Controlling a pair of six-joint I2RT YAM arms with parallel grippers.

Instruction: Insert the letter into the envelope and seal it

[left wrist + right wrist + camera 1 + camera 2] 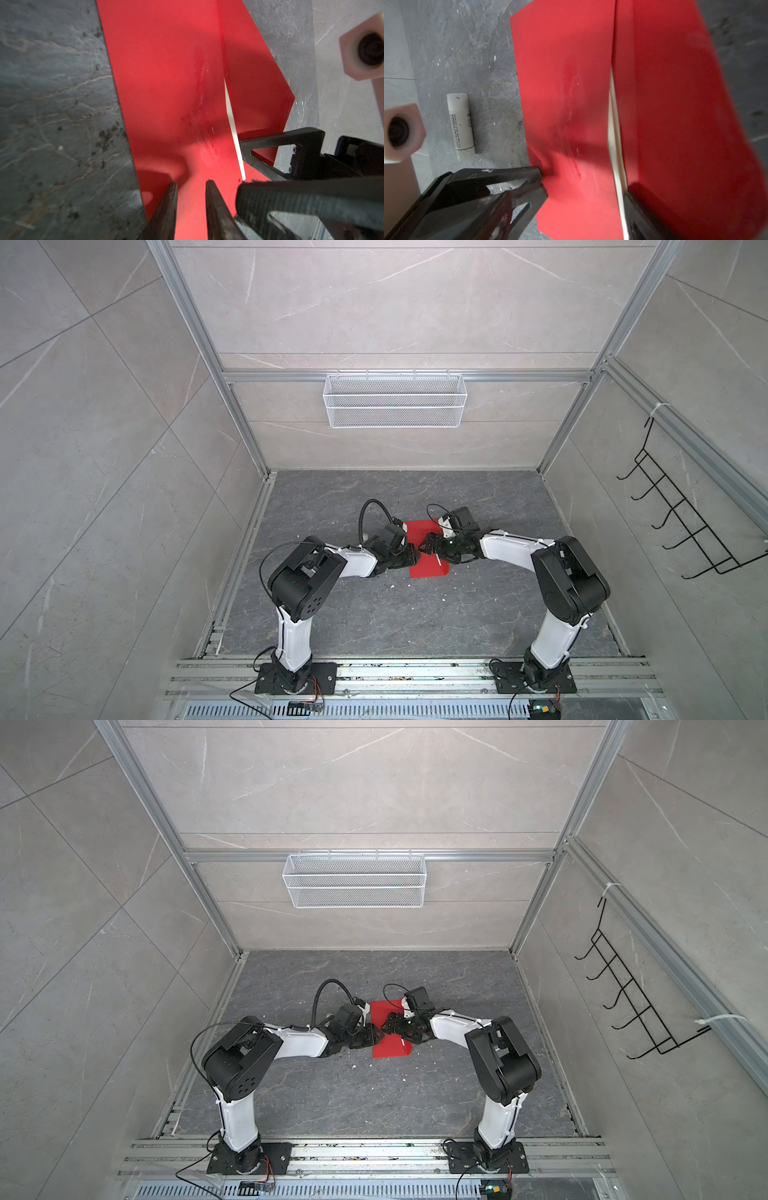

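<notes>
Grey marbled stone surface (pixel 415 614) inside tiled booth. Nearest: flat bright red paper envelope (pixel 428 569), cream letter (pixel 234 133) edge peeking from mouth. Left gripper (pixel 191 185) fingers narrowly parted over envelope just inside its side edge; right gripper (pixel 428 546) spread wide, fingertip above flap. Thin, light, creasable; hold edges. Beyond: white mesh wall basket (pixel 395 400), apparently empty.

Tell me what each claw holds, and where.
Cannot be told surely: left claw meets the red envelope at its long edge opposite the flap, jaws slightly apart. Right claw stands open, holding nothing.
</notes>
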